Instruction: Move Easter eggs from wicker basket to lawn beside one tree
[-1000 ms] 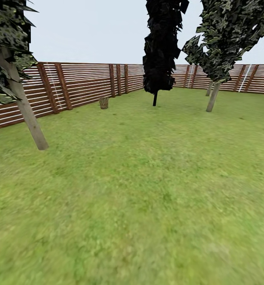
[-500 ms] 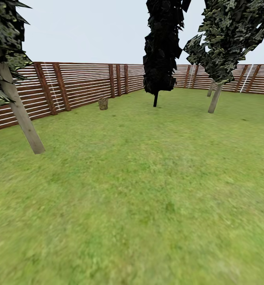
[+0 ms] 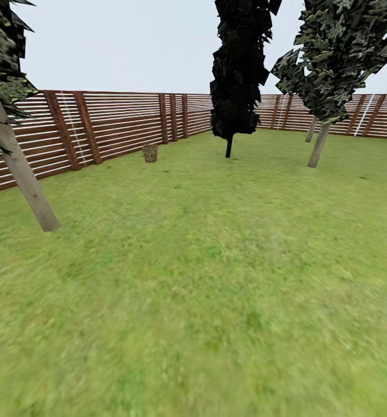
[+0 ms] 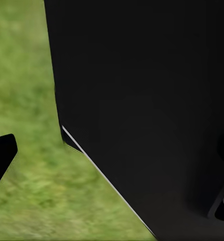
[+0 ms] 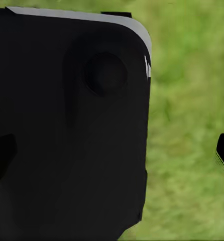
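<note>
We recorded the robot in transit across the lawn (image 3: 205, 278), with no handling underway. In the head view the wicker basket (image 3: 150, 153) stood far off on the grass, just in front of the brown slat fence (image 3: 118, 124) along the lawn's left edge. At that range we could not make out the Easter eggs inside it — too small to tell. A pale-trunked tree (image 3: 21, 168) leaned at the near left, close to the fence, and a second tree of the same kind (image 3: 319, 145) stood toward the far right; a dark narrow cypress (image 3: 236, 75) rose between them, near the far edge.

Both wrist views looked down on grass past large black robot bodywork, which suggests the arms were tucked low for driving. Dark fragments at the picture edges may have been finger parts, but for neither end effector could we tell whether it was apart or together.

Judgement: approach phase, nothing yet removed; the basket must be reached first.
</note>
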### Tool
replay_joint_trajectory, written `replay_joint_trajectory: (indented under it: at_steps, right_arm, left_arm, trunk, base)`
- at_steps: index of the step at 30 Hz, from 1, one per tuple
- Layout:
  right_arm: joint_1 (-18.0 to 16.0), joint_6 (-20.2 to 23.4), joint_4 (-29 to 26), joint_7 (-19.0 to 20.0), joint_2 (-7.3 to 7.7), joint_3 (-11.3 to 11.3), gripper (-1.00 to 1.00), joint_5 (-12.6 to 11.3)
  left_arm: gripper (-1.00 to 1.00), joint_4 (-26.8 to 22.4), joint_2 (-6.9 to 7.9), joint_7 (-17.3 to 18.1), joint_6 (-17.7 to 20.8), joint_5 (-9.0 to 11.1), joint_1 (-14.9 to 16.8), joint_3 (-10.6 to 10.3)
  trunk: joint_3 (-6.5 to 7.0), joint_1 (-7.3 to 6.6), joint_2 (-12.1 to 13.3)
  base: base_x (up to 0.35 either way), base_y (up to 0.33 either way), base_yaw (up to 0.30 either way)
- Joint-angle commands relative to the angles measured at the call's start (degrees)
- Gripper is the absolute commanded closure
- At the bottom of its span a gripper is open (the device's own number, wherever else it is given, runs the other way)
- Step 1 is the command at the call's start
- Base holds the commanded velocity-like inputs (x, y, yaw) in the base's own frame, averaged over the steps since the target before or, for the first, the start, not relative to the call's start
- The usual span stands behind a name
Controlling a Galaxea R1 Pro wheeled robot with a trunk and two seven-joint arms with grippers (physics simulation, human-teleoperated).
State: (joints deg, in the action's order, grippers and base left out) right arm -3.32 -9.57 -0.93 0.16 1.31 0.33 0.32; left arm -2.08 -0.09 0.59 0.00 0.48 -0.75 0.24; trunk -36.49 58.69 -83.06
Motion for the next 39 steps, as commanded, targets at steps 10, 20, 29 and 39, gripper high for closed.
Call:
replay_joint_trajectory:
  at_steps: [10,20,29,39]
  right_arm:
    - [0.0,-0.2,0.1,0.0,-0.06,0.0,-1.0,0.0]
    - [0.0,-0.1,0.1,0.0,-0.07,0.0,-1.0,0.0]
    - [0.0,-0.2,0.1,0.0,-0.06,0.0,-1.0,0.0]
    - [0.0,-0.2,0.1,0.0,0.0,0.0,-1.0,0.0]
  left_arm:
    - [-1.0,-0.1,0.0,0.1,0.0,0.0,0.0,0.0]
    - [-1.0,-0.1,0.0,0.1,0.0,0.0,0.0,0.0]
    - [-1.0,-0.1,0.0,0.1,-0.1,0.0,0.0,0.0]
    - [-1.0,-0.1,0.0,0.1,-0.1,0.0,0.0,0.0]
  trunk:
    - [-0.04,0.03,0.0]
    - [-0.04,0.03,0.0]
    - [-0.04,0.03,0.0]
    - [-0.04,0.03,0.0]
  base:
    - [0.341,0.0,0.0]
    - [0.341,0.0,0.0]
    - [0.341,0.0,0.0]
    - [0.341,0.0,0.0]
